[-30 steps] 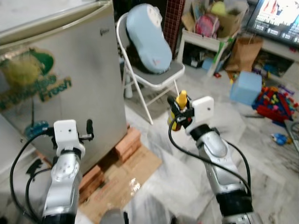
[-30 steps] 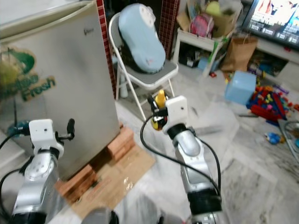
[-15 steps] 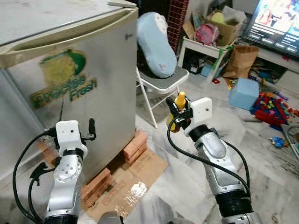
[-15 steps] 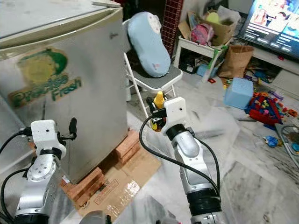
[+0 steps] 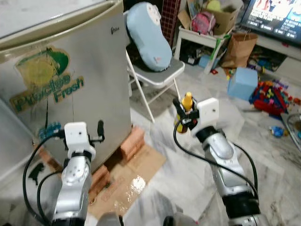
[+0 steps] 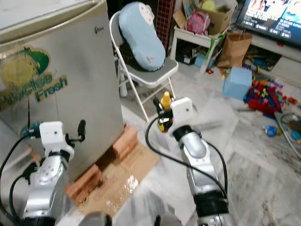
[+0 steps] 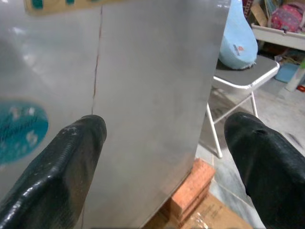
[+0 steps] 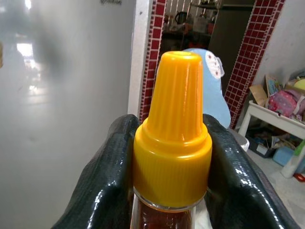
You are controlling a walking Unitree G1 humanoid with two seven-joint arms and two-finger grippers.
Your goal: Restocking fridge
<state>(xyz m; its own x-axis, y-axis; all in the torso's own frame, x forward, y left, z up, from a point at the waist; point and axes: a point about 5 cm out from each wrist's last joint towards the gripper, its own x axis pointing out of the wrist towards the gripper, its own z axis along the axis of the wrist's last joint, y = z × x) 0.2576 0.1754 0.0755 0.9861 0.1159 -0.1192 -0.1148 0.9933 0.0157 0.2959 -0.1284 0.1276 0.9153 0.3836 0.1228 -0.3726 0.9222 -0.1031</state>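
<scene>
Head stereo pair angled down over fridge point(image 5: 70, 70) and folding chair point(image 6: 146, 77); wrist cameras close along their fingers.

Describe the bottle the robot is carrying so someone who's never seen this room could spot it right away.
Start at the silver fridge on bricks, then look past the folding chair beside it to the right gripper. Clamped in it, upright, is a small bottle with a ribbed yellow cone cap, unlike anything else nearby.
</scene>
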